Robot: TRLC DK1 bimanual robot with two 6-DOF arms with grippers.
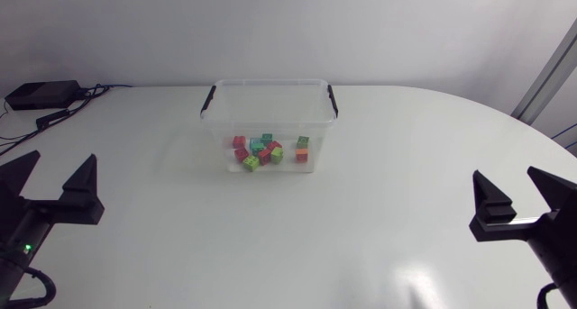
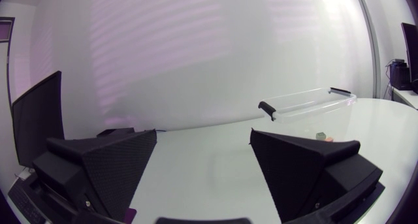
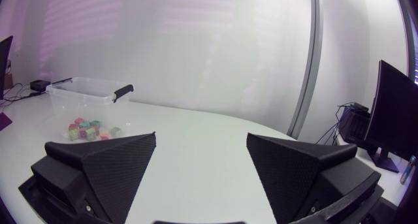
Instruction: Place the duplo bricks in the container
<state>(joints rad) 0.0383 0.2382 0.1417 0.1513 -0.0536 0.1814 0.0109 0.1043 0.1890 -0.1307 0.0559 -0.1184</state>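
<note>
Bricks in container; clearest from overhead

The container is clear, smooth plastic with black plastic handles. The duplo bricks look like bright, hard plastic. The table is white and smooth, with a faint sheen. The left gripper and right gripper are matt black, their fingers finely grained.

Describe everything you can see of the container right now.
The container is a clear plastic box, rectangular, lidless, with a black handle at each short end. It stands upright on the white table, at its far middle. Red, green, orange and teal duplo bricks lie clustered on its floor. Nothing else touches it.
</note>
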